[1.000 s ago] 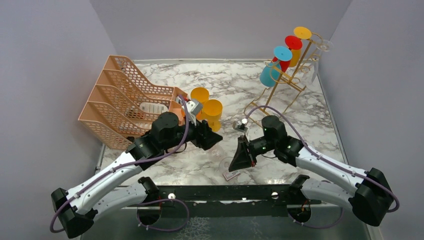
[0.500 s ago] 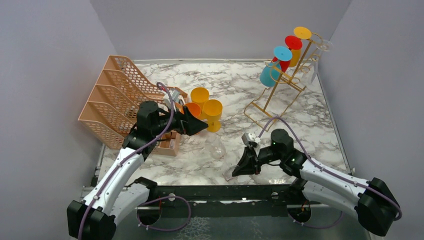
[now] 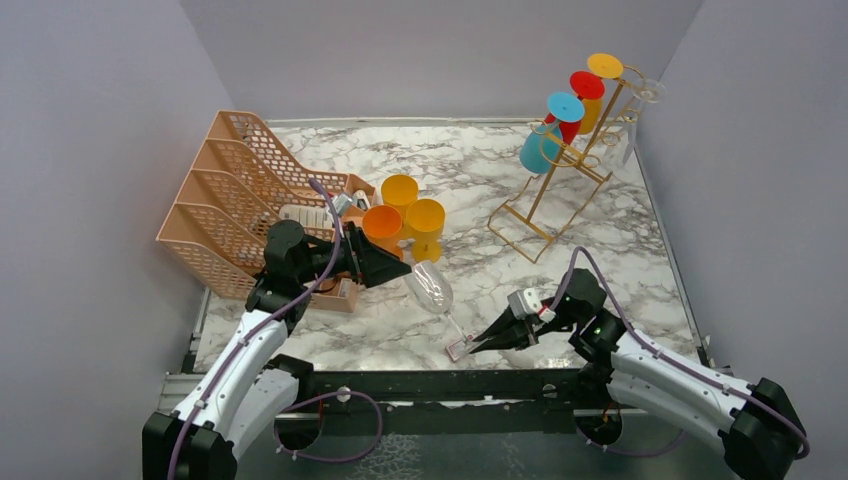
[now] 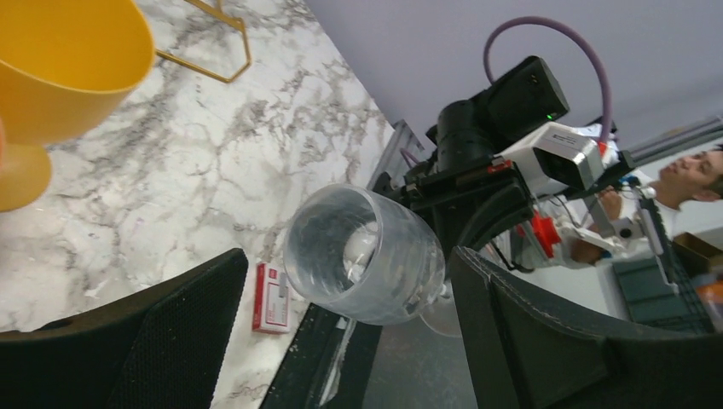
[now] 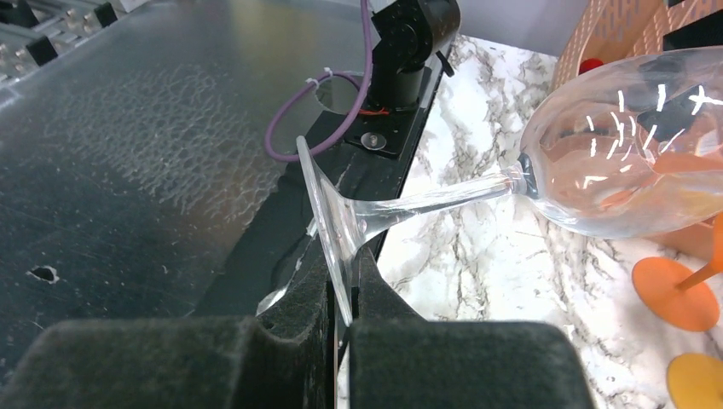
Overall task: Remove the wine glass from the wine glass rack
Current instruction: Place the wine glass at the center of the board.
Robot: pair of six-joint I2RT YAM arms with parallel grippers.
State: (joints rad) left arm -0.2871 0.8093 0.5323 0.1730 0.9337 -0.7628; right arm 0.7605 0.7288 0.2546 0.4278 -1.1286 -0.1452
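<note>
Right gripper [image 3: 468, 346] clamped on the foot of the wine glass [image 3: 431, 289], which tilts above the near edge of the table [image 3: 480, 170], well apart from the gold rack [image 3: 541, 196]. The rack carries coloured glasses [image 3: 543, 148]. Left gripper [image 3: 392, 270], fingers apart, faces the bowl.

— Left arm [image 3: 240, 352]?
— Bent up from seven o'clock, left gripper [image 3: 388, 270] pointing toward four o'clock, jaws spread wide.
— Right arm [image 3: 662, 376]?
— Low, stretched from five o'clock; right gripper [image 3: 472, 345] aims at nine o'clock, pinched on the wine glass [image 3: 430, 288] foot.

Clear wine glass [image 3: 430, 287], gold rack [image 3: 545, 185]
</note>
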